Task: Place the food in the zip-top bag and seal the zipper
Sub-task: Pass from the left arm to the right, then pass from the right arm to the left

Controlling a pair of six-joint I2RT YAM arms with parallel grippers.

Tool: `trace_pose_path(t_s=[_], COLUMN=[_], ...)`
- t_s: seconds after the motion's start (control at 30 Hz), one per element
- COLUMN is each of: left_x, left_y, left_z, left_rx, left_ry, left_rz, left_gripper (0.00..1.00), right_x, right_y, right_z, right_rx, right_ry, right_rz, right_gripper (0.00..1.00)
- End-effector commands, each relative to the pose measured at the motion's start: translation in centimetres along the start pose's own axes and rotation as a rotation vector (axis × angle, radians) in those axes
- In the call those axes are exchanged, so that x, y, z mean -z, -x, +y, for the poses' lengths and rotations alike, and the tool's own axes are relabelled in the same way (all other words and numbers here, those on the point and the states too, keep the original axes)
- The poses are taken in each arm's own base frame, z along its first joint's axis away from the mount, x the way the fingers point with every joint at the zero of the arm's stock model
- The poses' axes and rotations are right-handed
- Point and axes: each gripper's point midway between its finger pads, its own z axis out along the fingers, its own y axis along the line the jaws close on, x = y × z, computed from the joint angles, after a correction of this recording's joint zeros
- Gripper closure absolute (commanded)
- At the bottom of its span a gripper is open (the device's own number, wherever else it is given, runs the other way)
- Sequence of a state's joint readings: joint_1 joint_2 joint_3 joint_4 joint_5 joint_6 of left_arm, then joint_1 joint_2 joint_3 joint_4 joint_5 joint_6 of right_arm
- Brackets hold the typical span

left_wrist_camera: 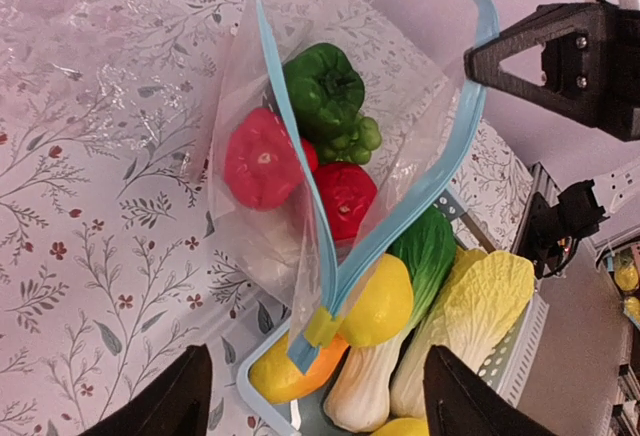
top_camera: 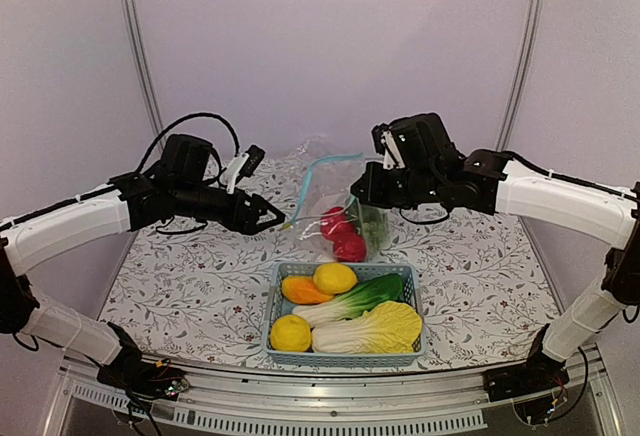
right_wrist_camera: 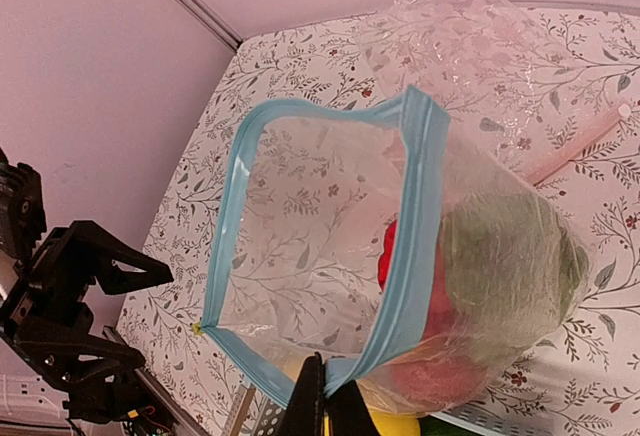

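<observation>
Zip-top bag [left_wrist_camera: 395,86] sits on the surface [top_camera: 180,286] just behind the basket [top_camera: 272,306], mouth lifted and gaping; green pepper [left_wrist_camera: 322,84] and two red fruits [left_wrist_camera: 262,159] already inside. Right pincer [right_wrist_camera: 322,396] is pinched closed on the zipper [right_wrist_camera: 408,236] at one spot on the rim, holding the mouth up; left pincer [top_camera: 275,218] is spread wide, holding nothing, aimed at the mouth from the other side, not touching. In the basket: lemon [top_camera: 335,277], second lemon [top_camera: 290,333], orange piece [top_camera: 303,291], leafy green [top_camera: 360,299], cabbage [top_camera: 375,328].

Handling, my read: bag film is thin, crinkly, floppy; likely collapses unless the rim is held; take it by the teal strip, probably the stiffest part, not mid-wall. Toy food looks hard, glossy, light, probably slippery; round lemons want a grip across the widest part; long cabbage and leafy green are better taken across the middle and fed in end-first. Sealing likely means pinching the strip and running along it end to end.
</observation>
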State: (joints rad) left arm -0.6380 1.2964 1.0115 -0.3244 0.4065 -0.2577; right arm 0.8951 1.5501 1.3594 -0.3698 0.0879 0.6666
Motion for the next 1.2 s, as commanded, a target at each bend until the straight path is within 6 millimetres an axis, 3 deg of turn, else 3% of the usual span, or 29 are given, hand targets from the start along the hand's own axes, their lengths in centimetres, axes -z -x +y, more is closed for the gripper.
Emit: trace_pose_path(t_s=[0.0, 0.3, 0.63, 1.03, 1.17], left_x=[-0.5, -2.8, -4.2, -4.9, -4.8], left_y=[0.1, -2.3, -1.2, -0.4, -0.2], left_z=[-0.8, -1.5, -2.1, -0.6, -0.9], left_rx=[0.035, -0.007, -0.089, -0.126, -0.146], left_ry=[-0.06, -0.099, -0.064, 0.059, 0.058], left_rz=[-0.045, 0.036, 0.028, 0.006, -0.002], left_gripper=[0.28, 0.31, 0.62, 0.6, 0.77], right_x=[1.4, 1.9, 2.2, 2.5, 2.5], right_y=[1.3, 1.3, 1.2, 1.2, 1.2], right_z=[0.0, -0.1, -0.3, -0.4, -0.5], right_rx=[-0.011, -0.013, -0.012, -0.012, -0.01], right_ry=[0.008, 0.012, 0.006, 0.01, 0.005], right_rz=[-0.056, -0.066, -0.072, -0.073, -0.074], right_gripper=[1.0, 1.0, 1.0, 1.0, 1.0])
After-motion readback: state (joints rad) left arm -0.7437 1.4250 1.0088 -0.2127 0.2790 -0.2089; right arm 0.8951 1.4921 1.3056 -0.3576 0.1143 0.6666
